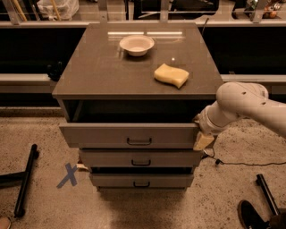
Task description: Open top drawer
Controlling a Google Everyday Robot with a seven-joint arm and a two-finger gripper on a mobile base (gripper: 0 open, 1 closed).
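Drawer: your top drawer (129, 134) sits partway out, its front sticking forward of the two fronts below, with a dark gap between it and the cabinet top.
Handle: small black handle (139, 142) dead centre on that front, nothing touching it.
Gripper: your gripper (203, 139) is down at the right end of the top drawer's front, tucked right against that corner.
Grip state: honestly, you can't tell from this angle whether it's open, closed, or clamped on anything.
Arm: white arm (250, 105) comes in from the right edge and angles down to that corner.
Surface: grey-brown cabinet top (103, 71), smooth, with a bit of glare toward the back.
On it: white bowl (136, 44) near the back centre, and a yellow sponge (171, 75) to the right of it and nearer the front edge. The two sit apart.
Lower fronts: middle drawer (111, 157) and bottom drawer (111, 180), both narrower and shorter, with a dark strip showing between them.
Floor: speckled floor (40, 134), a blue tape X (68, 175) just left of the cabinet, a black bar (26, 179) lying at the far left, and a thin black cable (250, 163) trailing off to the right.
Room: a long dark ledge (27, 80) runs across behind the cabinet, and there's a plastic bag (56, 8) in the top left corner.
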